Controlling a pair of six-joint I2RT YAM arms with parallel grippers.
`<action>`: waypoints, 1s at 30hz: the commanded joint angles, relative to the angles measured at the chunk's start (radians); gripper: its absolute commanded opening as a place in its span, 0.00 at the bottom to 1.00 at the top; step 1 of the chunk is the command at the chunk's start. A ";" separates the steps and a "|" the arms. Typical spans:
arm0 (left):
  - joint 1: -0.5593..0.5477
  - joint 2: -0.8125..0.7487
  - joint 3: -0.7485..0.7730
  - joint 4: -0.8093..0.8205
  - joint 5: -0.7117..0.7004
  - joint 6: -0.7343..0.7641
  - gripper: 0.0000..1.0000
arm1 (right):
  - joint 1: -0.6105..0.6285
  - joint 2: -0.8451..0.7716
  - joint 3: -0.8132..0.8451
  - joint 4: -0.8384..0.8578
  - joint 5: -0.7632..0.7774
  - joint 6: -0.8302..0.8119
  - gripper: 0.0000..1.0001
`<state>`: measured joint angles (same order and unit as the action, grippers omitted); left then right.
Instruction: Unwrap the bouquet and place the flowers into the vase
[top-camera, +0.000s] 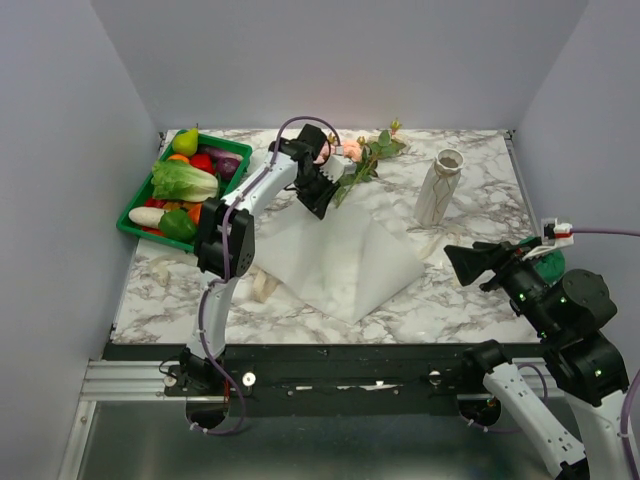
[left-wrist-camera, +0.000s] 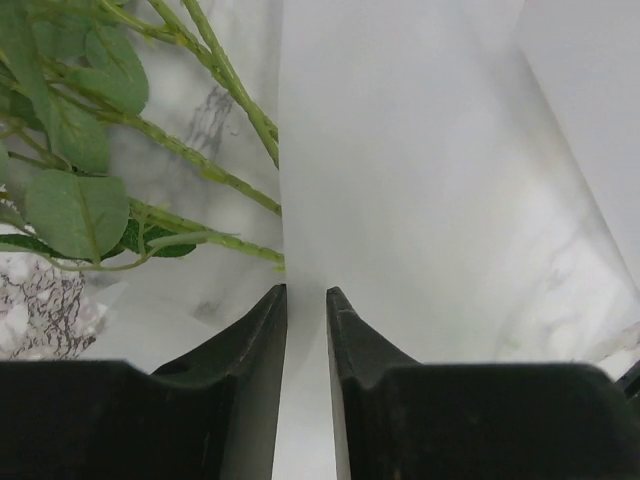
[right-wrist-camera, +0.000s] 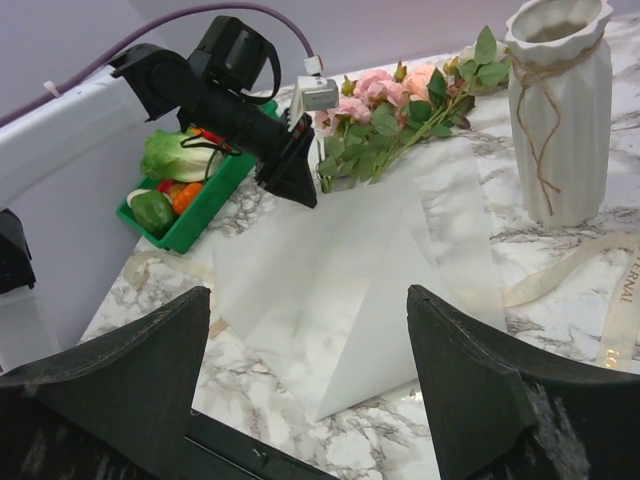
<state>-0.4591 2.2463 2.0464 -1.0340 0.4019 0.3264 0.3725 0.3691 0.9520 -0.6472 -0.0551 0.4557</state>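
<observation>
Flowers just beyond left end effector, nearly closed, pinching white paper.

Even, soft overhead light fills the white-walled booth, throwing faint shadows and a mild sheen on the marble table. The overhead view is sharp. In both wrist views, the near dark fingers blur; white paper nearly washes out.

Vase right of flowers
</observation>
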 joint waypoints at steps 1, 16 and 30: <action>0.002 -0.089 -0.029 0.003 0.028 -0.009 0.25 | -0.001 0.008 0.014 0.011 -0.029 0.008 0.86; 0.000 -0.137 -0.017 -0.086 0.098 0.011 0.00 | -0.001 0.010 0.053 -0.020 -0.020 0.003 0.86; -0.116 -0.520 -0.245 -0.207 0.216 0.148 0.00 | -0.001 0.077 0.076 -0.002 0.012 -0.035 0.86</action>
<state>-0.5125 1.8553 1.9125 -1.1584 0.5587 0.3790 0.3725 0.4129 1.0019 -0.6510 -0.0601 0.4435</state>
